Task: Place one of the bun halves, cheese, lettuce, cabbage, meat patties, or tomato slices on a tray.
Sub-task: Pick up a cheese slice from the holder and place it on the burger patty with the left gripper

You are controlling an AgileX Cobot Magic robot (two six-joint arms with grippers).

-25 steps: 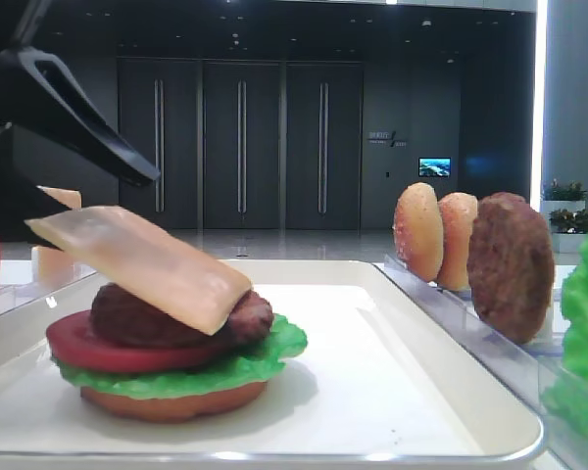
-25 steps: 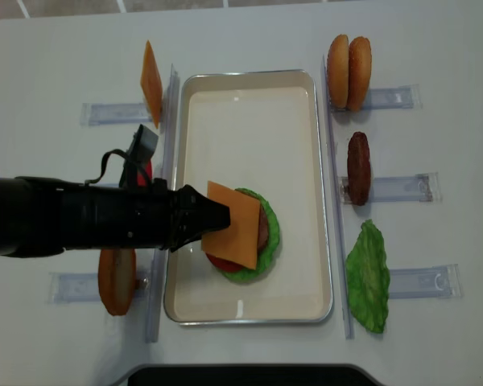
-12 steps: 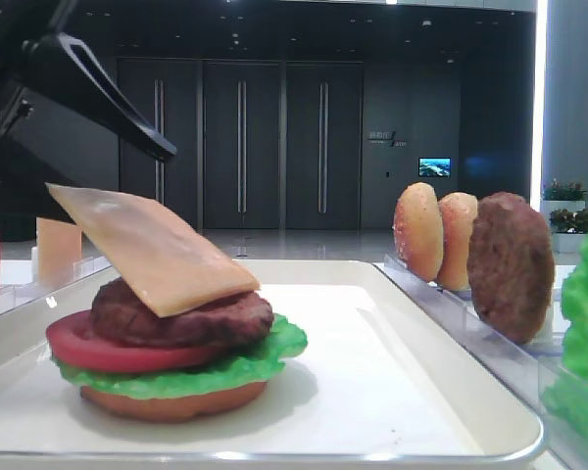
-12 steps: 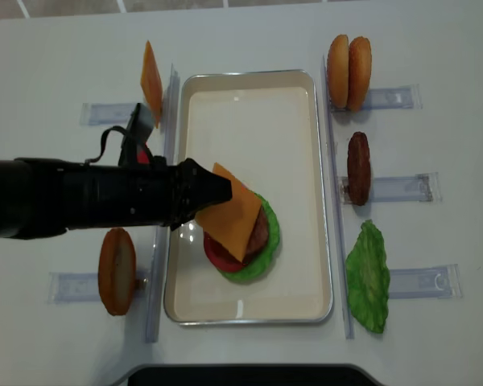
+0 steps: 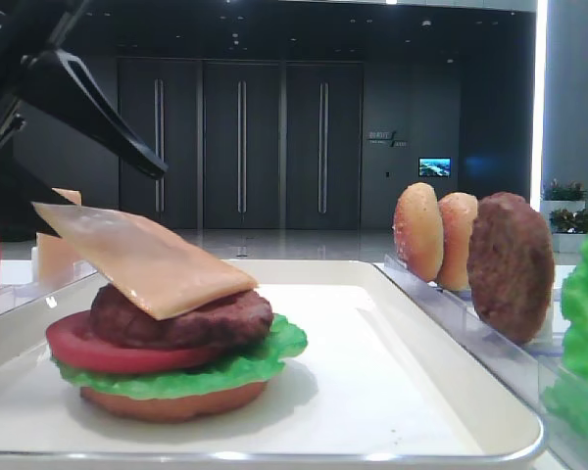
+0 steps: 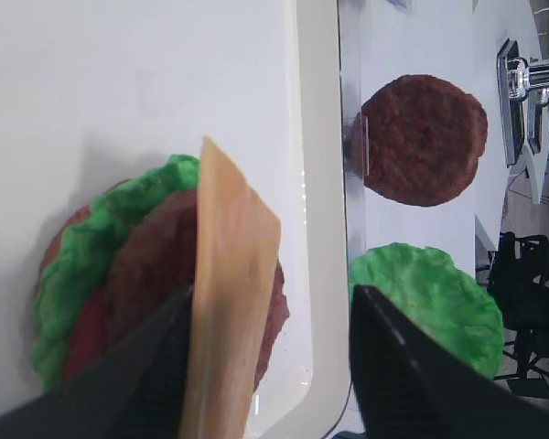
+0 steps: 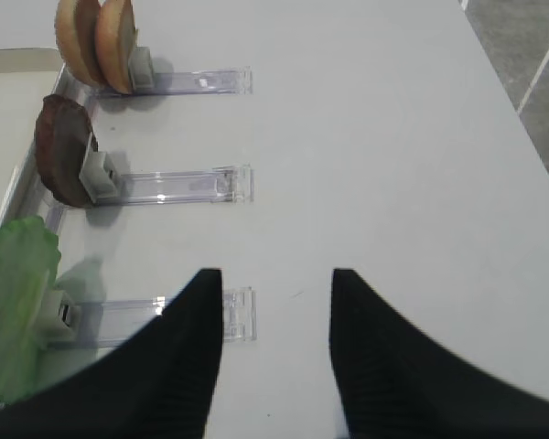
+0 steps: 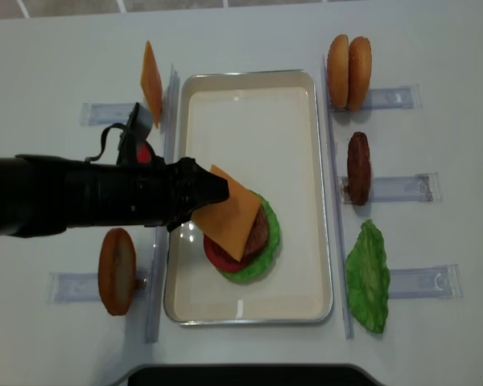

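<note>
The cheese [image 8: 235,215] lies tilted on a stack on the white tray [image 8: 249,74]: meat patty [image 5: 211,318], tomato slice [image 5: 88,351], lettuce [image 5: 274,352], then a bun half [image 5: 171,401] at the bottom. Its far edge rests on the patty. Its raised near edge leans on the lower finger of my left gripper [image 5: 118,188]. That gripper [image 6: 274,302] is open, and the cheese [image 6: 229,311] touches only one finger. My right gripper [image 7: 274,274] hangs open over bare table with nothing between its fingers.
Right of the tray, clear racks hold two upright bun halves [image 8: 348,61], a patty [image 8: 358,167] and a lettuce leaf [image 8: 369,276]. On the left stand a second cheese slice [image 8: 150,80] and a bun half [image 8: 117,271]. My left arm [image 8: 64,201] crosses the left racks.
My left gripper's jaws have spread and let go of the cheese. It turned, settled onto the patty, and its raised edge has sunk a little. The right gripper has not moved.
</note>
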